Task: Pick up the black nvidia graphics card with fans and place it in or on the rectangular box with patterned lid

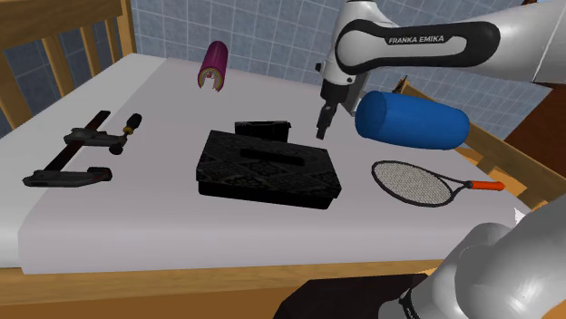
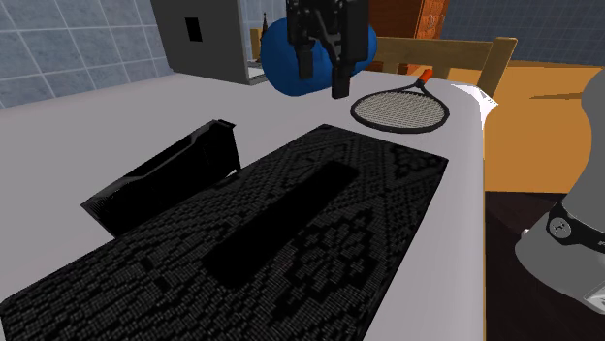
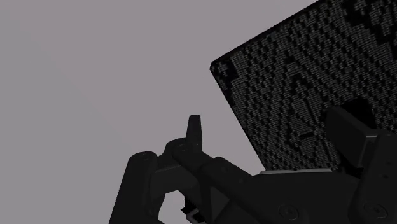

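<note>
Patterned box [image 1: 268, 168], black graphics card [image 1: 263, 130] standing just beside it.
Gripper [image 1: 323, 131] hovers near the box's corner, fingers spread, grasping nothing.

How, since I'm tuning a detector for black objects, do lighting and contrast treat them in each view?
Shoulder view: even, flat light, the graphics card nearly merges with the patterned box in front. Second exterior view: faint edge highlights outline the card. Wrist view: dim, the black gripper blends into the box lid.
</note>
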{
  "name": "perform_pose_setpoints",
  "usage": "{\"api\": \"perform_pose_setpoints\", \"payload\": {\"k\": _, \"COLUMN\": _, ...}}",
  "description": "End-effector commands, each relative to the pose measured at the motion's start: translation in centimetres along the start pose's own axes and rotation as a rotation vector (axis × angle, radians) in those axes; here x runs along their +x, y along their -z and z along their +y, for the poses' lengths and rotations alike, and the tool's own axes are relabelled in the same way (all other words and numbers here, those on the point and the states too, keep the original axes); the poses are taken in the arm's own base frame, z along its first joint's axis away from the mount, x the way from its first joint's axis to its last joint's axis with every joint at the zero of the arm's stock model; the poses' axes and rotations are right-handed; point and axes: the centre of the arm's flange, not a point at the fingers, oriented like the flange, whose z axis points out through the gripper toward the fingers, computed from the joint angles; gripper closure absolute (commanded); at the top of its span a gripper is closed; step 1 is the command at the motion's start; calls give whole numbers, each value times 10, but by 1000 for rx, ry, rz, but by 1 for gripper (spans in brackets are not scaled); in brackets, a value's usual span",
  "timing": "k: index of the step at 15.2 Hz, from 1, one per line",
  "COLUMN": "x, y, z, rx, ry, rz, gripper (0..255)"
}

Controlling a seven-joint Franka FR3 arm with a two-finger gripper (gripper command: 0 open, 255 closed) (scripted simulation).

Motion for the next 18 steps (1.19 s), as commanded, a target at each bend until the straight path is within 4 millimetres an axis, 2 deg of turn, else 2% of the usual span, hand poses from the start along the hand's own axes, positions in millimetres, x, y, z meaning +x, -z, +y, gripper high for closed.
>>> {"api": "perform_pose_setpoints", "payload": {"k": 1, "x": 26, "y": -4, "z": 4, "rx": -14, "ry": 70, "rz": 0, "gripper": 0}}
{"api": "perform_pose_setpoints", "payload": {"k": 8, "x": 115, "y": -15, "z": 9, "rx": -60, "ry": 302, "rz": 3, "gripper": 0}}
{"api": "perform_pose_setpoints", "payload": {"k": 15, "x": 202, "y": -26, "z": -7, "rx": -107, "ry": 534, "rz": 6, "gripper": 0}}
{"api": "perform_pose_setpoints", "payload": {"k": 16, "x": 212, "y": -28, "z": -10, "rx": -112, "ry": 559, "rz": 6, "gripper": 0}}
{"api": "perform_pose_setpoints", "payload": {"k": 18, "x": 212, "y": -38, "z": -9, "rx": -112, "ry": 559, "rz": 6, "gripper": 0}}
